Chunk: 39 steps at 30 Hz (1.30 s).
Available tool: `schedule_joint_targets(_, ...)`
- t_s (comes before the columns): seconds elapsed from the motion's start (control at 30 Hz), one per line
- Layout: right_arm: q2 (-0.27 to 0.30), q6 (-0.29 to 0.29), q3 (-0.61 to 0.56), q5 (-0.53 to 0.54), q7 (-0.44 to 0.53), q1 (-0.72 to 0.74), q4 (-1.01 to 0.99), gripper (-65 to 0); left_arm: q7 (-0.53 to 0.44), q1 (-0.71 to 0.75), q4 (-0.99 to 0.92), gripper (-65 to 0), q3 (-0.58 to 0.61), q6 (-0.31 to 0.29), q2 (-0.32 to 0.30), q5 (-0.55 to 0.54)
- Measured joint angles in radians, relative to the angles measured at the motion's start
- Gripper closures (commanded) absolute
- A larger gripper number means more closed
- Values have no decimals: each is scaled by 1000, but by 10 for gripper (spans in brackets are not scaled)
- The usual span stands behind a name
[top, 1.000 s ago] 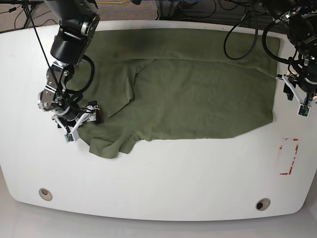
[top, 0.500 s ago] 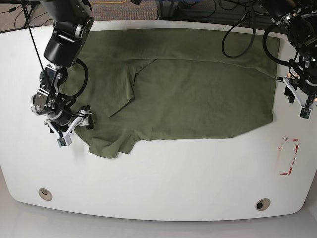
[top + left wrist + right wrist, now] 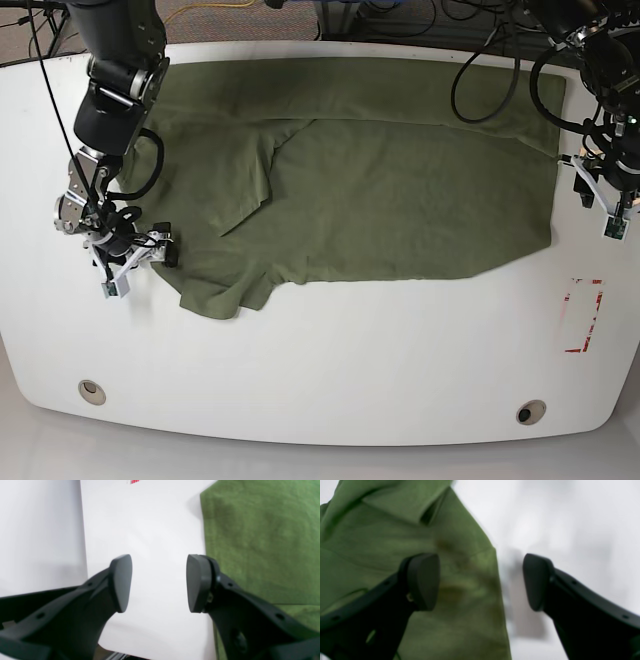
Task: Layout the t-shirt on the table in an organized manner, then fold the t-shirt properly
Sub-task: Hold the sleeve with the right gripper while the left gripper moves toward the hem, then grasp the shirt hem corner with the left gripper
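The t-shirt (image 3: 380, 190) lies spread over the far half of the surface (image 3: 330, 370), long axis running side to side across the base view, one sleeve folded in over the body and a rumpled lump at the near corner on that view's left. Laying out isn't finished, by my read: that bunched corner wants pulling flat before any fold. The right gripper (image 3: 140, 262) sits just off that rumpled edge, fingers (image 3: 422, 580) spread wide and holding nothing; in its wrist view the cloth edge runs between them, shirt under one finger, bare white under the other. So the right arm is the nearer one to the lump, and the cloth lies just inward of it. At the other end the left gripper (image 3: 600, 200) hovers beside the straight hem, fingers (image 3: 122, 582) released and empty over bare surface, shirt just to one side. Nearby there's a red-and-white tape rectangle (image 3: 585, 315), two grommet holes (image 3: 92, 391) along the near edge, and cables (image 3: 480, 60) beyond the far edge.
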Motion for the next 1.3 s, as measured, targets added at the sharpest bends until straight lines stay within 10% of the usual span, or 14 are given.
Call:
schedule_joint_targets(0.37, -40, -5, -3, -9, 16, 6, 0, -484, 0, -3, 0, -326, 0, 0, 0, 1)
schedule_joint_targets(0.87, -53, -4, -5, 0, 14, -3, 0, -46, 3, -62, -3, -333, 0, 0, -1, 14)
schedule_joint_targets(1.3, -53, -3, -6, 4, 11, -4, 0, -35, 94, -286, -269, -479, -4, 3, -9, 14)
